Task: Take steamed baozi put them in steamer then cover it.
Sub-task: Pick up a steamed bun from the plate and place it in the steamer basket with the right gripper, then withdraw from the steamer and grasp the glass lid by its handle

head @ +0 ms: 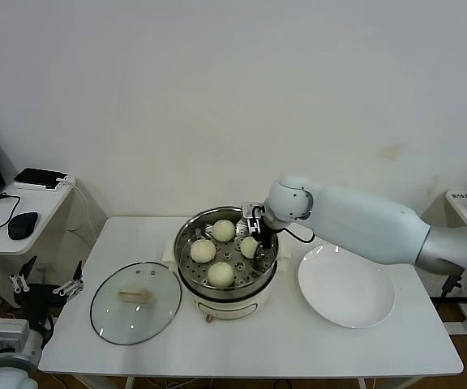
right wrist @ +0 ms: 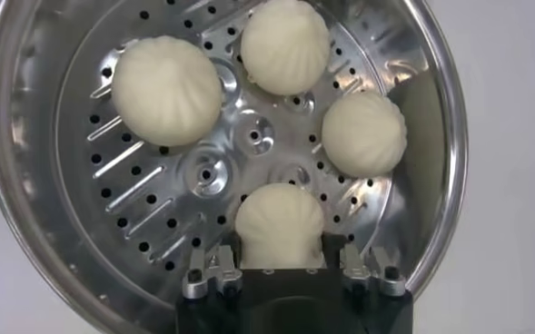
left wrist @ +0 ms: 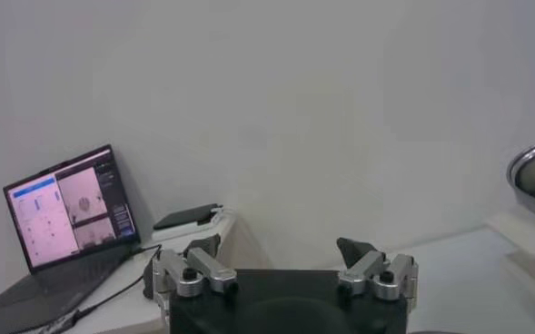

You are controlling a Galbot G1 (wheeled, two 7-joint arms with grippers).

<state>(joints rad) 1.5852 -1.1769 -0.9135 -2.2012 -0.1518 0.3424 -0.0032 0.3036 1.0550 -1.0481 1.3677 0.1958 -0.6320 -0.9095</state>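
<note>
The right claw (head: 255,243) reaches down into the steamer (head: 186,243), which stands near the middle of the white bench (head: 298,340) on its cream base. In the right wrist view the right claw (right wrist: 280,256) has its two fingers (right wrist: 335,247) set against either side of one steamed baozi (right wrist: 280,224), opening around that bun, which sits on the perforated floor at the edge nearest the arm. Whether the bun rests fully on the floor or is lifted a little cannot be told. Three more buns lie in the steamer (right wrist: 67,227): a larger-looking one (right wrist: 166,90), one beside it (right wrist: 284,44), and one (right wrist: 363,132) near the bun between the fingers; all four are apart from each other. From the head view the four show as a loose ring inside the basket. The cover (head: 135,302) lies flat on the bench just to the robot's left of the steamer, handle up, not on the basket. A white plate (head: 346,286) lies on the bench to the right of the steamer. The left claw (head: 45,284) hangs low off the bench's left edge, parked; in its own wrist view the left claw (left wrist: 286,263) has its fingers spread wide with nothing between them, and a laptop (left wrist: 67,213) stands on a side desk beyond
</note>
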